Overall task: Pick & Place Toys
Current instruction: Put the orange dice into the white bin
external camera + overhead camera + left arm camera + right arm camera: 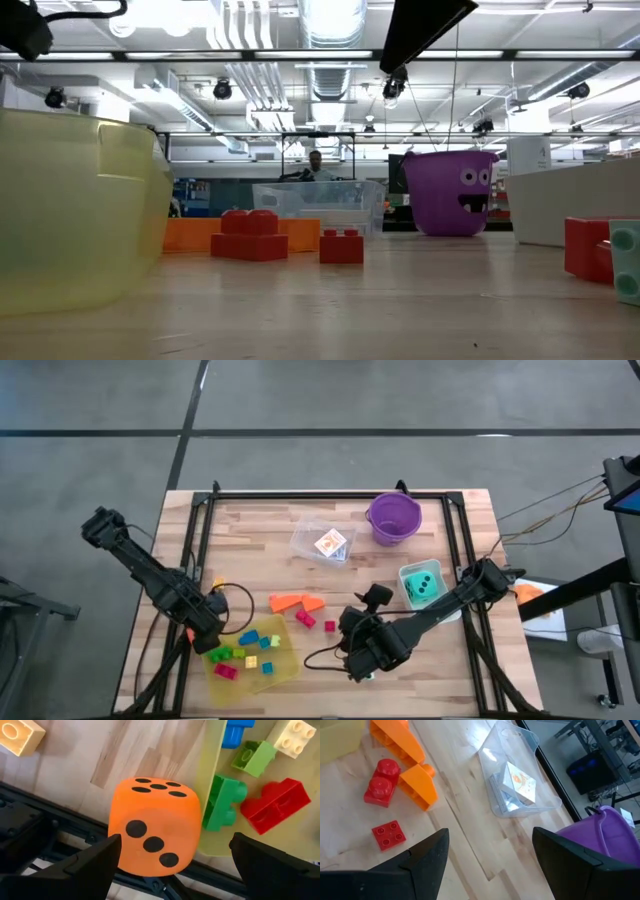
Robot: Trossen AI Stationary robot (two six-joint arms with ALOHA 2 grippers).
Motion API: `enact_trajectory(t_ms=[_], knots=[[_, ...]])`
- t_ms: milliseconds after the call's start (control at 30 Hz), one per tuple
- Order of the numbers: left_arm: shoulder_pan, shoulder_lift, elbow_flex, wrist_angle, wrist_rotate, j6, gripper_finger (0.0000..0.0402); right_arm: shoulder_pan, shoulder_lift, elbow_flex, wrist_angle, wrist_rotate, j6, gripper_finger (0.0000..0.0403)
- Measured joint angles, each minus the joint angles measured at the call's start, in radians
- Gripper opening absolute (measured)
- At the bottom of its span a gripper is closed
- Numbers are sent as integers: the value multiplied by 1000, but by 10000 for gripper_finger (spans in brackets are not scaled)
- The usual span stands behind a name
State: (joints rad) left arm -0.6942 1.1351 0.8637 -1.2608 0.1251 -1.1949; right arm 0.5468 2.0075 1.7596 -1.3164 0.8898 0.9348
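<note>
An orange die [155, 825] stands at the table's near left, beside the flat yellow tray [207, 780]. My left gripper [176, 840] [205, 628] points down over the die, open, with a finger on either side of it. The tray holds green [222, 802], red [275, 805], blue and yellow bricks. My right gripper [490, 835] [372, 600] hangs open over mid-table with nothing in it. Beyond it lie two orange wedges [407, 760] and two red bricks [382, 782]. My left gripper has one finger [95, 865] right at the die's lower side [122, 852]; whether it touches I cannot tell. The other finger [265, 865] stands apart from the die.
A clear tub [322, 542] with a card pack and a purple bucket [393, 517] stand at the far side. A teal die [424, 586] sits in a container at the right. A yellow brick [17, 735] lies near the black frame rail [30, 835].
</note>
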Motion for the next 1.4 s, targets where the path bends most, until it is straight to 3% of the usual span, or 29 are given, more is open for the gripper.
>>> enact_trajectory(t_ms=[533,1400], knots=[[-15,127,-37,-32,52,77,367,0,0,0,26,0,0,283],[-13,126,-83,8,2,203,367,0,0,0,75,0,0,283]])
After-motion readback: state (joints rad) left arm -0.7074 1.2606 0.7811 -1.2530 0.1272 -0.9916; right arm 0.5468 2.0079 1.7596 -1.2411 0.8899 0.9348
